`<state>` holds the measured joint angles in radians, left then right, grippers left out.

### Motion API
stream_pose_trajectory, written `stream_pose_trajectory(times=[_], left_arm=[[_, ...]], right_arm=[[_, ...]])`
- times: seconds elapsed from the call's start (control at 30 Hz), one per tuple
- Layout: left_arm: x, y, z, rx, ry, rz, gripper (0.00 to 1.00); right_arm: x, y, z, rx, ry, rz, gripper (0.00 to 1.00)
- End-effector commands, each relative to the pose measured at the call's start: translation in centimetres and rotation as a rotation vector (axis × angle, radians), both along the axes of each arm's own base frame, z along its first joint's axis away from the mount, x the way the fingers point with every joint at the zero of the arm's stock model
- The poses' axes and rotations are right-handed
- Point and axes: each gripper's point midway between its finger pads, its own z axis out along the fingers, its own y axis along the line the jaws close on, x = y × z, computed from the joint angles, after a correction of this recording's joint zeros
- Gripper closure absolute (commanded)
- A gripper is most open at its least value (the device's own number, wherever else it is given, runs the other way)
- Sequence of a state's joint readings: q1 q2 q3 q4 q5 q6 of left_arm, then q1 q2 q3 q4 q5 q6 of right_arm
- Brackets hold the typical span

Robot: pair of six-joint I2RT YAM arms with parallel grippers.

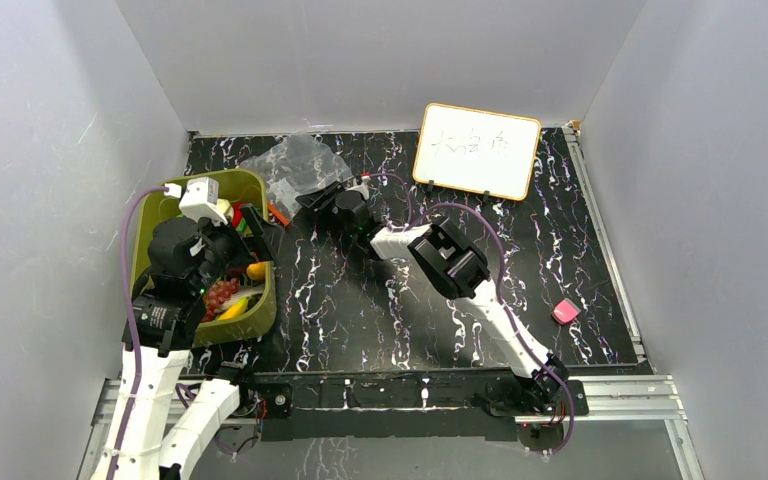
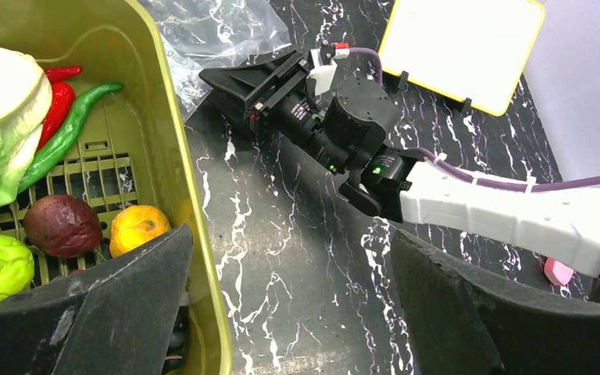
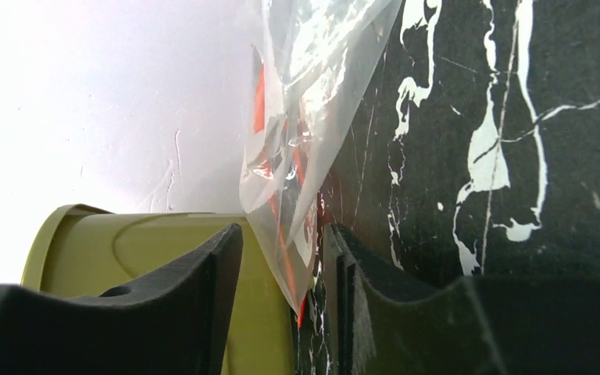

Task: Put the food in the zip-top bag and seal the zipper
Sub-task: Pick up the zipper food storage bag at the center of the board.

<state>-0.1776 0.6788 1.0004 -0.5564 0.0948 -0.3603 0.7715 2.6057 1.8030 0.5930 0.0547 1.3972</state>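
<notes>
The bag [image 1: 295, 165] lies upper centre-left on the table [image 1: 360, 300], just beside the basket [image 2: 164, 141]; its mouth is hard to make out. The right end effector [image 3: 285, 234] stands part open, with the bag's corner and blurred red zipper [image 3: 259, 101] just ahead of its fingers. The left end effector [image 2: 291, 234] gapes wide at the basket's edge, where food [image 2: 62, 225] lies partly hidden.
</notes>
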Motion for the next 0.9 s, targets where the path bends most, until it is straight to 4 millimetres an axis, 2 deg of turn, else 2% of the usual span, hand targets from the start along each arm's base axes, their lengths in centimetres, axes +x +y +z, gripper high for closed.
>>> stream_pose_trajectory(times=[0.0, 0.23, 0.27, 0.37, 0.5, 0.6, 0.7, 0.87], left_arm=[[0.1, -0.2, 0.8, -0.010, -0.027, -0.011, 0.05], [0.0, 0.0, 0.6, 0.004, -0.025, -0.006, 0.05], [0.1, 0.0, 0.5, 0.008, -0.024, -0.008, 0.05], [0.1, -0.5, 0.4, 0.009, -0.036, -0.047, 0.07], [0.2, -1.4, -0.1, 0.007, -0.039, -0.106, 0.10], [0.3, -2.0, -0.4, 0.007, -0.048, -0.142, 0.13], [0.4, -2.5, -0.8, 0.011, -0.056, -0.184, 0.18], [0.7, -3.3, -1.1, 0.034, -0.087, -0.250, 0.21]], right_arm=[[1.1, 0.8, 1.6, 0.036, -0.047, -0.018, 0.64], [1.2, 0.1, 2.4, 0.028, -0.079, -0.020, 0.98], [1.1, -0.3, 2.7, 0.026, -0.087, -0.021, 1.00], [1.0, -1.4, 4.6, 0.039, -0.125, -0.018, 1.00], [0.1, -3.5, 5.7, 0.033, -0.142, 0.004, 1.00], [-0.5, -5.6, 6.9, 0.032, -0.161, 0.010, 1.00], [-1.5, -8.1, 7.8, -0.017, -0.196, 0.008, 1.00], [-3.4, -11.7, 8.7, -0.090, -0.218, 0.034, 1.00]])
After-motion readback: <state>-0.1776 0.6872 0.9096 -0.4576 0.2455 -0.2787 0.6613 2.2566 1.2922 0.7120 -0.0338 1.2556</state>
